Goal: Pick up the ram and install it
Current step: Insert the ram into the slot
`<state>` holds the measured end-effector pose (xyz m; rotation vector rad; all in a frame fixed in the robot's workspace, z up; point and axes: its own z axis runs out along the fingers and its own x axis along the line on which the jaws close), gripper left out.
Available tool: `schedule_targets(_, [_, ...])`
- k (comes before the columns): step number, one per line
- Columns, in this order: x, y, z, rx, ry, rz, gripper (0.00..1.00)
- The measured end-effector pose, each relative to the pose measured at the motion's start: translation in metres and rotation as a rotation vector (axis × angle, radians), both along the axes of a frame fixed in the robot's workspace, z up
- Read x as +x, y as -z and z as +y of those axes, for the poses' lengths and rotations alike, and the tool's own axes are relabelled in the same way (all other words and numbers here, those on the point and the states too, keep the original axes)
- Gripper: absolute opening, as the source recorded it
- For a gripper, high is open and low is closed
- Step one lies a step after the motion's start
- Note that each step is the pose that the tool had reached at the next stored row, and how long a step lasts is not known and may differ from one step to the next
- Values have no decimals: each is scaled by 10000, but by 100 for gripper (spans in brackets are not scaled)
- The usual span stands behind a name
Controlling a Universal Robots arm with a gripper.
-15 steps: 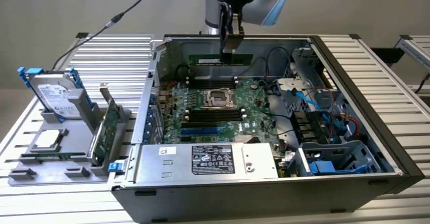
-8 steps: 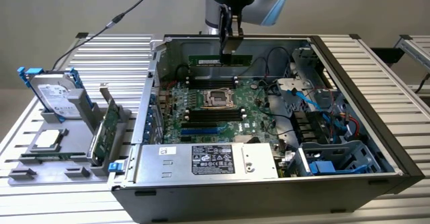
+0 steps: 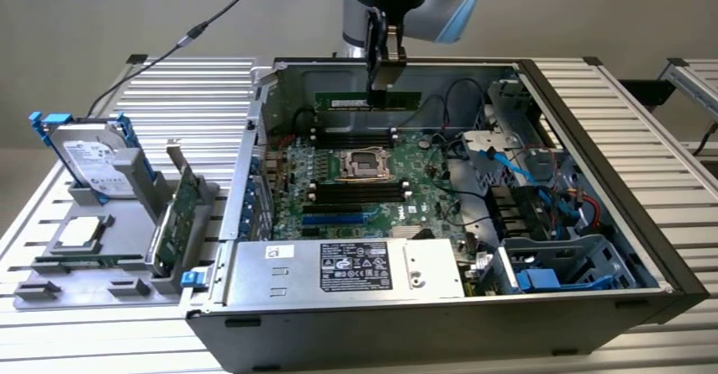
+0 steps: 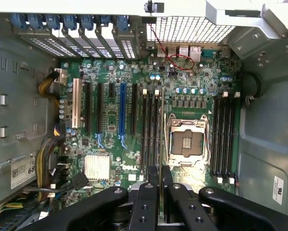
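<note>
End effector (image 4: 162, 179) tight on the ram (image 4: 162, 125), a barely legible edge-on sliver.

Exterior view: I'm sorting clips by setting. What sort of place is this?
Probably a PC-assembly workbench: an open computer case on a slatted metal table, beside a parts rack holding a hard drive.

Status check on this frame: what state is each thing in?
ram: held on edge above the board, not in a slot.
gripper: shut on ram.
case: lying flat, open side up.
memory slots: empty.
CPU socket: bare, no cooler.
expansion card: standing in the rack outside the case.
hard drive: standing in the rack.
</note>
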<state>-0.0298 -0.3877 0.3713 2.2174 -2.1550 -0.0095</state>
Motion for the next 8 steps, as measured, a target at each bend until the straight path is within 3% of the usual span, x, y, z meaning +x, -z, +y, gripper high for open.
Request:
schedule_targets(4, [0, 0, 0, 6, 0, 2, 14])
schedule_targets(6, [0, 16, -1, 102, 4, 0, 14])
schedule_targets(8, [-1, 50, -11, 119, 8, -1, 14])
